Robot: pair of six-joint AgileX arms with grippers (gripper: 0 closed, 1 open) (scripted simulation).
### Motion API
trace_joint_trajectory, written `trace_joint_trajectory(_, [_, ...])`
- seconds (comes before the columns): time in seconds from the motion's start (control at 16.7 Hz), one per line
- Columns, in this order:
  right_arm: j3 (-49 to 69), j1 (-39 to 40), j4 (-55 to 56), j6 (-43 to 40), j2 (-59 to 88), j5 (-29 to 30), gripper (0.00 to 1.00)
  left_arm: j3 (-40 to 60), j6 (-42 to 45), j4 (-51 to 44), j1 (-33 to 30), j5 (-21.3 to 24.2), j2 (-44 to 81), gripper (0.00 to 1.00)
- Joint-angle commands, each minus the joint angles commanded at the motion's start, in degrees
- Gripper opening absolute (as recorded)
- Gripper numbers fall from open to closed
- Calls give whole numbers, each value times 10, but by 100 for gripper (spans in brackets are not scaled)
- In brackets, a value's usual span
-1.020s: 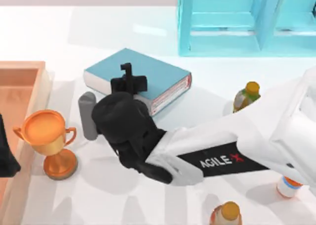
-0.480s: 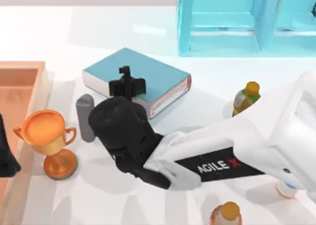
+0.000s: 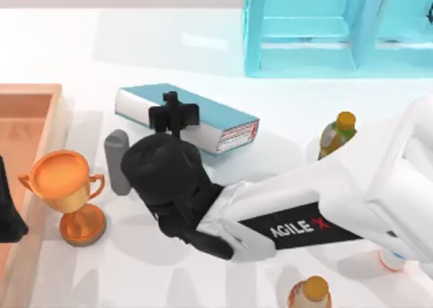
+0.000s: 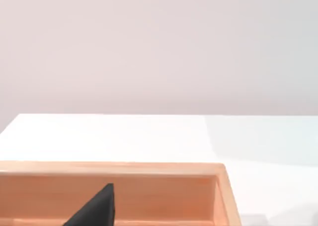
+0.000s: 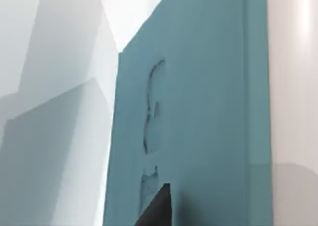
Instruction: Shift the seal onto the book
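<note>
Top view first: a thick rectangular hardcover book (image 3: 210, 112) with a plain teal-blue cover lies mid-table on the smooth white table (image 3: 135, 44). Its white page edges and thin red trim face right and near, and its right end looks tipped. Over its left part hangs the right gripper (image 3: 172, 112), a matte black claw. That claw is closed on the book's edge and has hold of it, but I cannot tell where the seal is. Behind the claw comes a bulky black wrist, then a glossy white forearm lettered AGILE X, stretching low across the table from the near right. A plain grey part of the right arm sits close against the wrist's left side. Further left, a shiny copper trophy cup (image 3: 64, 179) with two handles stands beside a pale wooden tray (image 3: 27, 105). At the far right rises a light-blue shelf frame (image 3: 304, 30). A green bottle with an orange cap (image 3: 336, 133) stands right of the book, well apart from it. Right wrist view now: flat teal cover (image 5: 208, 112), with a faint shadow outline on it. Over on the left, the left gripper (image 4: 94, 211) sits parked above the wooden tray (image 4: 149, 169), its state unreadable.
</note>
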Motion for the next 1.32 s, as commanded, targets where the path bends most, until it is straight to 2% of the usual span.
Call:
trace_joint_trajectory(0.18, [0,0,0,0,0,0,98,0,0,0,0,0,0,100])
trace_joint_trajectory(0.24, [0,0,0,0,0,0,100,0,0,0,0,0,0,100])
trace_joint_trajectory(0.78, [-1,-2,-1,1,1,-1,100,0,0,0,0,0,0,100])
trace_joint_trajectory(0.96, [-12,-9,-20,24,8,-9,100,0,0,0,0,0,0,100])
trace_joint_trajectory(1.14, [-33,20,-54,60,12,-4,100,0,0,0,0,0,0,100])
trace_joint_trajectory(1.32, [-63,80,-94,99,-6,34,100,0,0,0,0,0,0,100])
